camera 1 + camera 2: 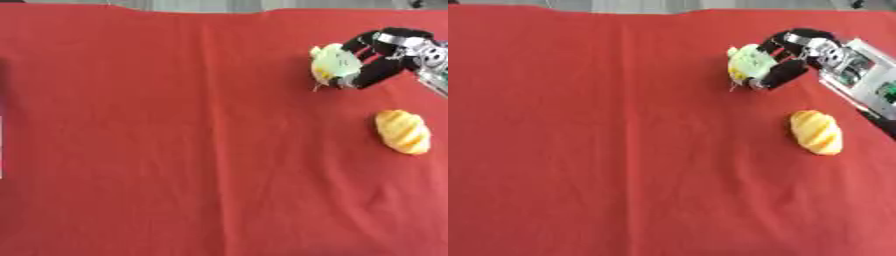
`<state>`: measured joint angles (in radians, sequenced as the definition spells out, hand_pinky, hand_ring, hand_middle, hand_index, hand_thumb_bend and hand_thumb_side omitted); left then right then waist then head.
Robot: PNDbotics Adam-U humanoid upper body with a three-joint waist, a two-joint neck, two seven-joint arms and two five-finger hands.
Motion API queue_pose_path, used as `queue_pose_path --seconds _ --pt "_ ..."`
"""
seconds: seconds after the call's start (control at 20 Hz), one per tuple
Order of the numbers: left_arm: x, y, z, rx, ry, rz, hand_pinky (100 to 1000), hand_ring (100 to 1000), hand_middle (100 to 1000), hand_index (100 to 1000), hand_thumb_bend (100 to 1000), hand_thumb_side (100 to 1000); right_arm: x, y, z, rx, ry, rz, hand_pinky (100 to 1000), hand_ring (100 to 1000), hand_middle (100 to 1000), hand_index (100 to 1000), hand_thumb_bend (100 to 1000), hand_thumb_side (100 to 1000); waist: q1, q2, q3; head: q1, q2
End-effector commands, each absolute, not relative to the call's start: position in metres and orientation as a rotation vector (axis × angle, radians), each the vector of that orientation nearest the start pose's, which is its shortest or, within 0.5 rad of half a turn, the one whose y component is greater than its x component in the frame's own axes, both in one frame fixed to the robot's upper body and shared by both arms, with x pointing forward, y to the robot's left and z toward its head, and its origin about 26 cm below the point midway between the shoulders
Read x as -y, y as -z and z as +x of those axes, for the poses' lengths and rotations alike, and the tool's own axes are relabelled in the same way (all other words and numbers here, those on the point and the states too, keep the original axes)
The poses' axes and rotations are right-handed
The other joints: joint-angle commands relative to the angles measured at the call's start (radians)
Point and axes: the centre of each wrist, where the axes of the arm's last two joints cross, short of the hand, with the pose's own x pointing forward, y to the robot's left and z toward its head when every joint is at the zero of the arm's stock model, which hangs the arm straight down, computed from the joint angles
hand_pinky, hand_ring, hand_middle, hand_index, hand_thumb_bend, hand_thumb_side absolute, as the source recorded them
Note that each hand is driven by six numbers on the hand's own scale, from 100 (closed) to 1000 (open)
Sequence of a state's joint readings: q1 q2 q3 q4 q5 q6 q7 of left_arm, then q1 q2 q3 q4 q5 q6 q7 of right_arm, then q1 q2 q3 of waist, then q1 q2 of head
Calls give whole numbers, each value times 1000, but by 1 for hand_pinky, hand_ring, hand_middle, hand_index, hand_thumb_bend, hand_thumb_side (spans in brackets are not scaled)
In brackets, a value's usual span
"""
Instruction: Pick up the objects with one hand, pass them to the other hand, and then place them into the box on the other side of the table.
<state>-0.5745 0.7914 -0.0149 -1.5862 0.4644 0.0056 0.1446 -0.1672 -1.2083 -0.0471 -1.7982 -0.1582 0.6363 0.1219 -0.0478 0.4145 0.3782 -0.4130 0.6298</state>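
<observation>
A red cloth (175,140) covers the whole bench, bare across its middle and left. No box shows in either view, so where it stands cannot be told, though the task puts it on the far side from the objects.

At the upper right, the right robot hand (785,62) reaches in from the right edge, its black fingers open around a pale yellow-green object (747,64). Whether that object is lifted off the cloth or resting on it cannot be told. Nearer and a little to the right, a yellow-orange ridged object (403,131), shaped like a bread roll, lies on the cloth, apart from the robot hand and untouched.

The left robot hand shows in neither view.

The step in hand looks like the first pick-up, with the grasp not yet made. Next, I judge, the right robot hand should grasp the pale object and carry it toward the middle of the bench, where the left can come in and take it.
</observation>
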Motion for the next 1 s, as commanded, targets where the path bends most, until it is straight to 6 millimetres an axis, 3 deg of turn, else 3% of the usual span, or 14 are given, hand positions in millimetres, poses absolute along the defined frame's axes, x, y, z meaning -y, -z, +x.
queue_pose_path --seconds 0.05,0.45,0.7,1.0 --pt "-365 -286 358 2178 236 288 916 785 667 702 100 587 415 -287 287 1167 -647 -900 858 872 818 849 414 188 -8 -2 1 -3 -13" --pt "-362 -287 359 2180 245 279 917 785 663 699 100 585 415 -284 288 1168 -642 -982 870 819 747 857 379 100 -4 3 3 -8 -18" --pt "-362 -285 359 2178 240 279 915 782 658 696 100 586 415 -277 290 1177 -638 -1099 856 730 604 799 383 100 -3 9 8 -20 -26" --pt "-361 -283 359 2175 238 277 914 777 652 694 100 588 420 -271 294 1222 -467 -1287 783 545 349 598 427 100 -2 16 13 -23 -27"
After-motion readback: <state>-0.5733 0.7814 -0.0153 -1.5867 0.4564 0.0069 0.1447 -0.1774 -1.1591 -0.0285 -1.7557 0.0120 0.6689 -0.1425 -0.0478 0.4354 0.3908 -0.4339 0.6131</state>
